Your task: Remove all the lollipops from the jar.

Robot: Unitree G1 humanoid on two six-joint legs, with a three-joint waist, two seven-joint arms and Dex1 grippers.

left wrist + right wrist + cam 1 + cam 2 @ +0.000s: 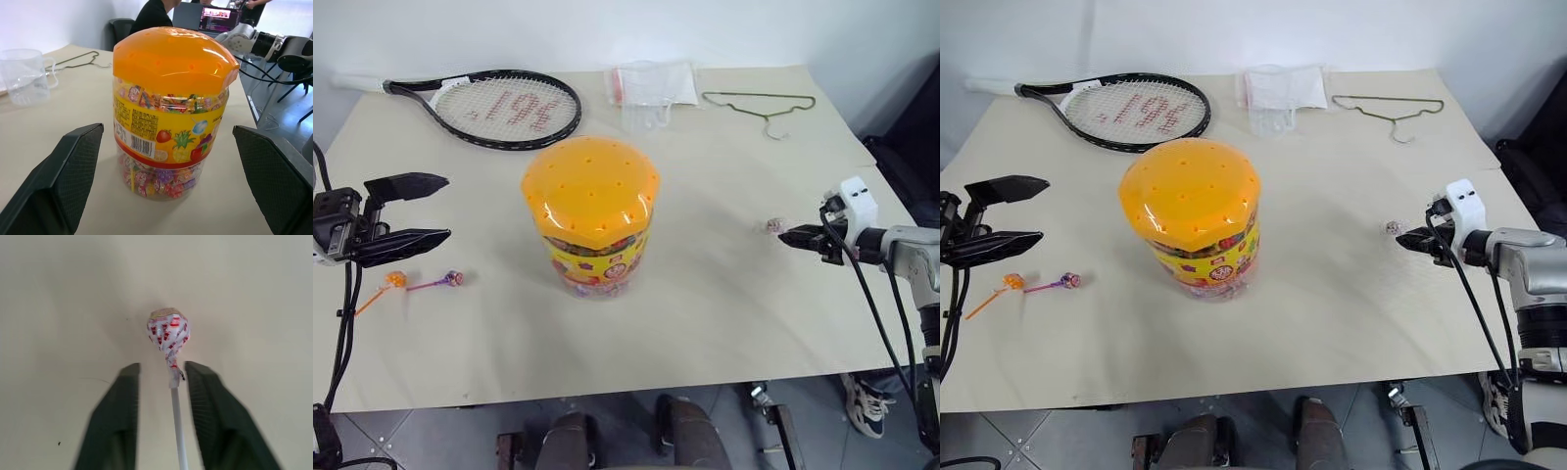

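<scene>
— Beige tabletop (724, 294): two lollipops (423, 282) lie left of the jar (590, 211), left gripper (416, 209) gaping. Done?

— Nearly; right gripper (161, 406) has parted jaws around the third lollipop (168, 330), probably just released.

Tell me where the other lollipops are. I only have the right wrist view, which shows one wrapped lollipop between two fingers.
Observer: An orange lollipop and a purple lollipop lie side by side on the table, at the robot's left.
Operator: Is the jar shut?
Observer: Yes, the orange lid sits on the jar, which stands mid-table.
Operator: And the other arm?
Observer: The left gripper is open, just above those two lollipops and apart from the jar.
</scene>
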